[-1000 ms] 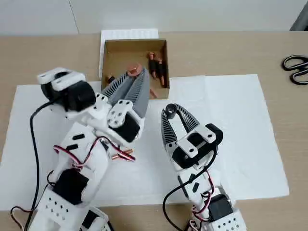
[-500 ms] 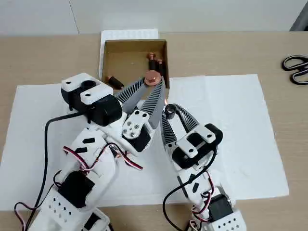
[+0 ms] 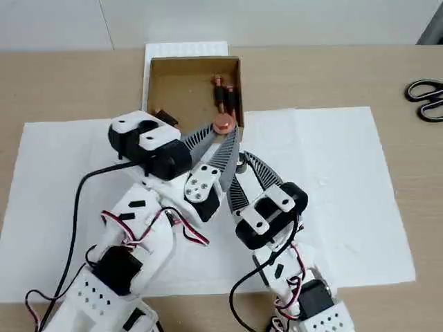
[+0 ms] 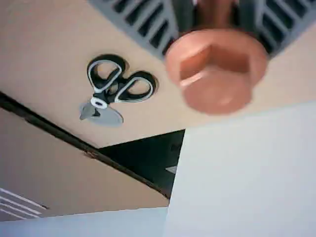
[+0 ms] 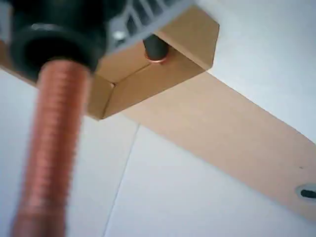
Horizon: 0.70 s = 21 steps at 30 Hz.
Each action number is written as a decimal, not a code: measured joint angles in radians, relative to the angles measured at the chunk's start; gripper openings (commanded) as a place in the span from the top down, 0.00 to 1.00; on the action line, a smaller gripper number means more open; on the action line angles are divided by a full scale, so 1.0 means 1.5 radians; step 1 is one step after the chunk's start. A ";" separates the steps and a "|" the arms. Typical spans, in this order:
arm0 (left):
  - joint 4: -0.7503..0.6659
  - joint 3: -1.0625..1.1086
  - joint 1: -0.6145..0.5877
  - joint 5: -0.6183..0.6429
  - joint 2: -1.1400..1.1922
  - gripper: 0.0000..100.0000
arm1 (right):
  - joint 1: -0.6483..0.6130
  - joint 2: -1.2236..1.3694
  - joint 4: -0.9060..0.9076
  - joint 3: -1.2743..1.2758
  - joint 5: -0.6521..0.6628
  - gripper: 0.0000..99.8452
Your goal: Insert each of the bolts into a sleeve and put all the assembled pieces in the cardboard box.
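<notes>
A white paper sheet [image 3: 332, 194] is spread across the table, and the cardboard box [image 3: 180, 86] sits at upper centre with assembled pieces [image 3: 225, 93] by its right wall. At the box's lower right corner, a copper bolt [image 3: 223, 124] is pinched by its head in the left gripper [image 3: 223, 131]. Just below it, a black sleeve [image 5: 54, 34] is clamped in the right gripper [image 3: 242, 160], and the bolt's thread is seen just in front of the sleeve's opening.
</notes>
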 measured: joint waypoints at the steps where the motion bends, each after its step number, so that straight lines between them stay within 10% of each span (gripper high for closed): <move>1: -0.007 0.001 0.000 0.000 -0.008 0.99 | 0.000 0.000 0.000 0.000 0.000 1.00; 21: -0.064 0.031 -0.009 0.034 -0.039 0.99 | -0.002 0.000 0.000 0.000 0.000 1.00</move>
